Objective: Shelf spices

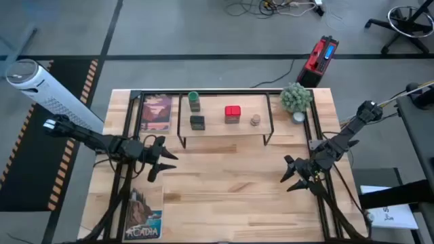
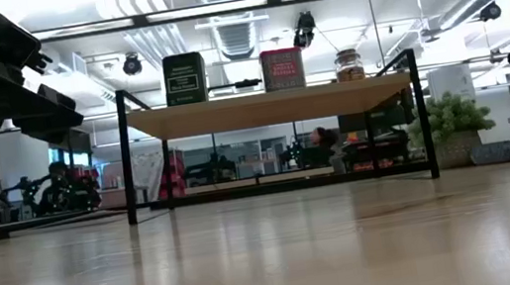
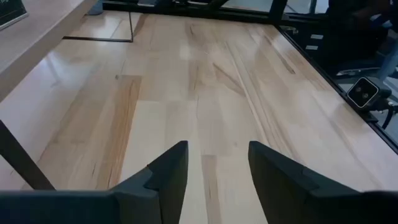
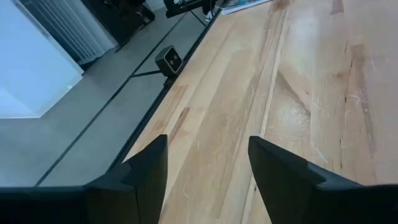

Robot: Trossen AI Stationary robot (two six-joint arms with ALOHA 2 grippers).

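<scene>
With all four spices on the shelf [image 1: 224, 130] & both empty grippers, left [image 1: 157, 160] & right [image 1: 296, 173], spread open nearby, a stray sweep could topple jars.

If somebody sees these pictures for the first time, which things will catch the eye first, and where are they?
The red square tin stands out most, in the middle of the shelf at the table's far side, with the green-capped jar, squat dark jar and tiny tan jar around it. Next, the two dark arms: the left claw and right claw hang open and empty over bare table.
</scene>
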